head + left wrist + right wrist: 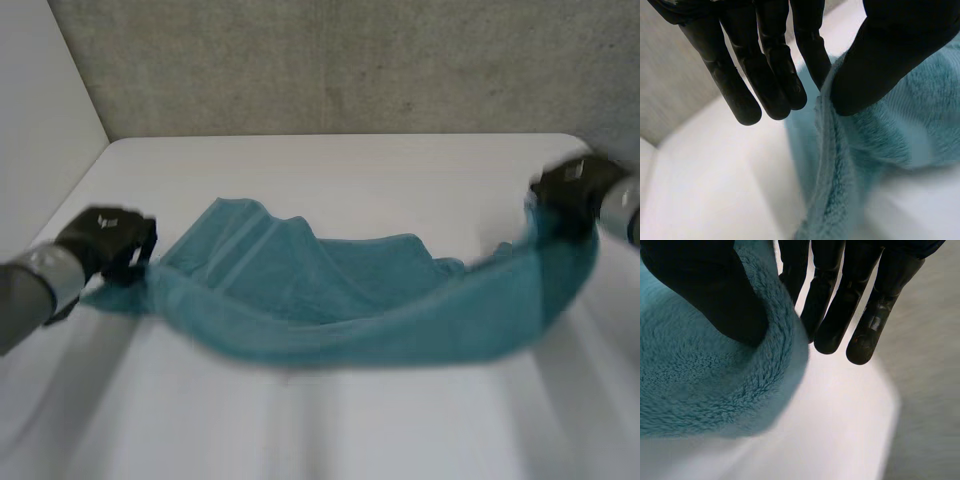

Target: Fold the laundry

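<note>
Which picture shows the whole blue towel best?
The head view: the towel stretches between the left hand and the right hand, sagging in the middle. Each wrist view shows the fluffy edge its own hand pinches, close up.

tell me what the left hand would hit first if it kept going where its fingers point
The left hand would probably meet the bare white table first, beside the teal towel it pinches; depth is unclear.

The white table (330,165) bears a sagging teal towel (340,300).
</note>
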You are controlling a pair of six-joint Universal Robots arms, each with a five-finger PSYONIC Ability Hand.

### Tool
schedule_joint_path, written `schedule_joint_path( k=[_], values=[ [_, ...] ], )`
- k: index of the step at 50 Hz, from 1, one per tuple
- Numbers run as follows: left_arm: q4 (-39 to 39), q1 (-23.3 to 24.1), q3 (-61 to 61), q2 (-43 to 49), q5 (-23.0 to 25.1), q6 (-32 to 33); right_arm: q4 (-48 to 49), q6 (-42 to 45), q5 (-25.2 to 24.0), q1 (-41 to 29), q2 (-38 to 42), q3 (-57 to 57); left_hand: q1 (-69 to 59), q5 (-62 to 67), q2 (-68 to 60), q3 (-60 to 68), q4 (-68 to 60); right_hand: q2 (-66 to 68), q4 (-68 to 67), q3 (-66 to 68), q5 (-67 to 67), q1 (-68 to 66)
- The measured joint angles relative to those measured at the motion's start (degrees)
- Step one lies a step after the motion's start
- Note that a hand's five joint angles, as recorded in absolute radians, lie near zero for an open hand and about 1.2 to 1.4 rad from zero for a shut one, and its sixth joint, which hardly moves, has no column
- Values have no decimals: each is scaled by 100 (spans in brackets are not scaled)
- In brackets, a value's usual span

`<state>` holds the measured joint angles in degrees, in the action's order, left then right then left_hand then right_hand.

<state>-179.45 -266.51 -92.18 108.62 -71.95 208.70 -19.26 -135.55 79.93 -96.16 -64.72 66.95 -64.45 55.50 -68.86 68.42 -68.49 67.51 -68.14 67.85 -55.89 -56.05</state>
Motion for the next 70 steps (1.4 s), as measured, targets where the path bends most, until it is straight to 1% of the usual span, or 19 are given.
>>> schedule_joint_path(
  k=[4, 5, 7, 9, 14, 16, 20, 23, 29, 31, 35, 43, 49, 50, 51, 54, 55, 63, 70],
  values=[
    [-120, 273, 1145, 234, -389, -76, 259, -529, 171, -104, 257, -1115, 0, 0, -1, 4, 0, 0, 0, 0, 0, 0],
    [-236, 413, 1900, 345, -635, -168, 482, -897, 304, -173, 420, -1904, 0, 0, -1, 4, 0, 0, 0, 0, 0, 0],
    [-402, 487, 2475, 393, -807, -283, 803, -1166, 431, -215, 477, -2467, -1, 0, -2, 5, -1, 0, -6, 3, 0, 0],
    [-955, 524, 3349, 347, -1040, -619, 1685, -1686, 700, -271, 433, -3181, -1, 0, -2, 5, -1, 0, -23, 3, 0, 0],
    [-1845, 479, 3906, 129, -1201, -1093, 2586, -2133, 943, -298, 227, -3324, 0, 0, -3, 5, -1, 0, -24, 3, -1, 0],
    [-2558, 421, 3987, -115, -1268, -1458, 3460, -2536, 1052, -291, -249, -2659, 0, 0, -3, 5, 0, 0, -24, 3, -5, 0],
    [-2854, 380, 3648, -265, -1252, -1633, 3886, -2715, 922, -265, -614, -1805, -1, 0, -3, 5, -1, 0, -24, 3, -35, 0],
    [-2900, 357, 2931, -331, -1197, -1681, 4133, -2806, 437, -233, -873, -635, -1, 1, -4, 5, -1, 0, -24, 15, -35, 0],
    [-2853, 351, 1877, -361, -1141, -1670, 4169, -2830, -152, -213, -948, 401, -1, 1, -5, 5, -1, 26, -24, 27, -35, 0],
    [-2849, 348, 1089, -367, -1077, -1658, 4133, -2817, -528, -172, -910, 1078, -1, 1, -6, 6, -1, 26, -24, 27, -35, 0],
    [-2953, 340, 89, -346, -902, -1635, 4104, -2774, -814, -39, -710, 1774, -1, 1, -8, 6, -1, 26, -24, 27, -35, 0],
    [-3138, 297, -1138, -283, -574, -1596, 4031, -2552, -1001, 176, 132, 2585, -1, 1, -9, 7, -2, 26, -24, 27, -35, 0],
    [-3127, 266, -1398, -293, -522, -1597, 3884, -2253, -994, 274, 254, 2828, -1, 1, -9, 7, -2, -283, 337, -313, 179, 181],
    [-3106, 247, -1452, -310, -521, -1600, 3842, -2186, -991, 300, 244, 2876, -1, 1, -9, 7, -2, -581, 634, -607, 417, 405],
    [-3099, 241, -1463, -319, -523, -1601, 3747, -2050, -989, 357, 180, 3001, -1, 1, -9, 7, -2, -1987, 2028, -2011, 1715, 1521],
    [-3086, 231, -1478, -338, -526, -1602, 3711, -1991, -991, 385, 117, 3083, -1, 1, -9, 7, -2, -2548, 2588, -2563, 2283, 1965],
    [-3073, 221, -1485, -368, -531, -1604, 3684, -1924, -1000, 420, -16, 3244, -1, 1, -9, 7, -3, -3143, 3251, -3198, 2982, 2474],
    [-3065, 207, -1484, -465, -541, -1611, 3912, -1826, -1241, 449, -403, 3730, -1, 1, -9, 7, -3, -3552, 3634, -3613, 3410, 2778],
    [-3069, 172, -1479, -510, -555, -1631, 4715, -1263, -1774, 546, -740, 4432, -1, 1, -9, 7, -3, -3552, 3634, -3613, 3414, 2778]
  ],
)
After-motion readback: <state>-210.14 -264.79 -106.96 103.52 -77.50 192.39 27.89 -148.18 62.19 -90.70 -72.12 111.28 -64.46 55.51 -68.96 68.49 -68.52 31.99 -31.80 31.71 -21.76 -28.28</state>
